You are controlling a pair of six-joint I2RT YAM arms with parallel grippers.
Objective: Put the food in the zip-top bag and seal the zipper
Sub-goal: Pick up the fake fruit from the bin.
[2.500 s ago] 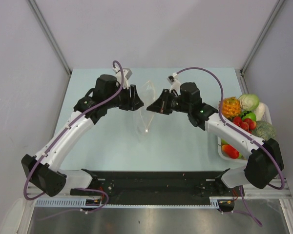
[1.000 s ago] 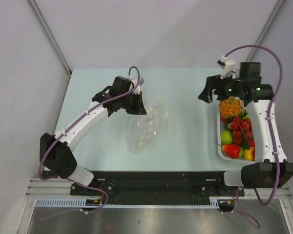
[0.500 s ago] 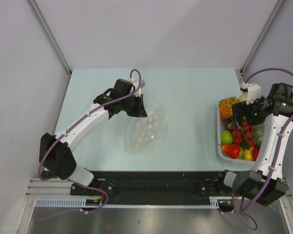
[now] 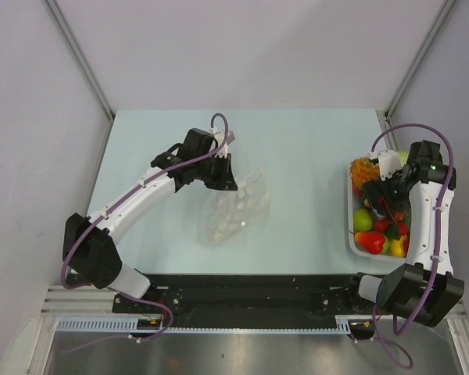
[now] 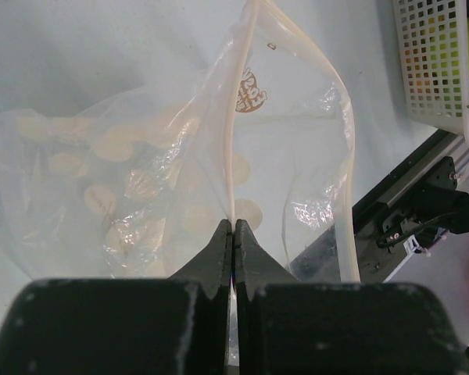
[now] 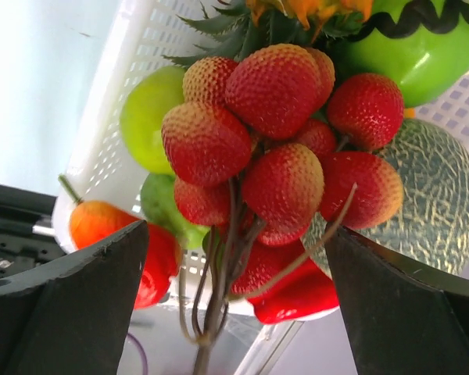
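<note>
Top external shows your left gripper (image 4: 223, 176) with its jaws clamped on an edge of the zip-top bag (image 4: 233, 209), which sprawls mid-table. To the right, your right gripper (image 4: 379, 190) hangs with jaws spread wide over the red berries (image 6: 273, 148) among the food (image 4: 371, 241) in the white tray (image 4: 350, 233).

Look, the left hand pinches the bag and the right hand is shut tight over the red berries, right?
No. The right hand is open over the red berries, as the right wrist view shows. The left hand does pinch the bag.
</note>
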